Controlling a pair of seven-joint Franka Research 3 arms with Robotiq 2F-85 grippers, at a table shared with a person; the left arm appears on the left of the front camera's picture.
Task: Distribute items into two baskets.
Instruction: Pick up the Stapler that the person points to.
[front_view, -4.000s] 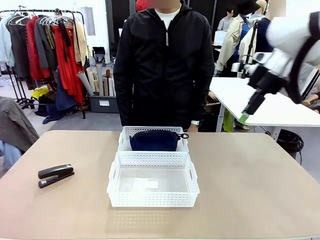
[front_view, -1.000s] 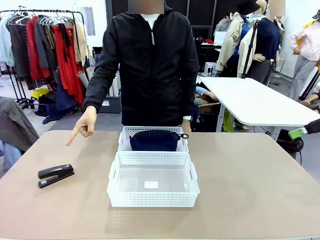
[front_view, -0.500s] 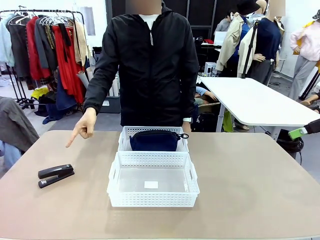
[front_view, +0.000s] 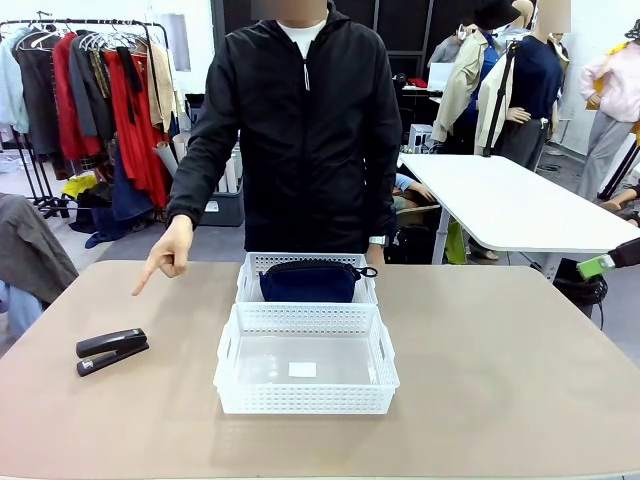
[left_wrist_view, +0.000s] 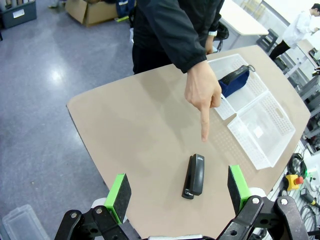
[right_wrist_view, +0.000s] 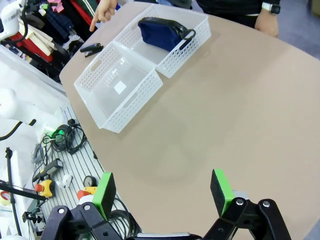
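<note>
Stapler pickup: hand in the descent path

Left end effector (left_wrist_view: 178, 190) is spread and empty, high and short of the stapler (front_view: 112, 351), which lies flat on the tabletop (front_view: 500, 380) left of the near basket (front_view: 305, 398). Low body could skid out of the grip, and the pointing hand (front_view: 170, 252) just beyond it risks a hit on descent. Near basket empty. Far basket (front_view: 250, 275), touching behind it, holds the pouch (front_view: 310, 281). Right end effector (right_wrist_view: 162, 191) is spread and empty, well right.

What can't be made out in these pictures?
- Pouch, front view: bottom hidden behind the near basket.
- Sticker in that basket: print too small, every view.
- Stapler, right wrist view: too small for detail.
</note>
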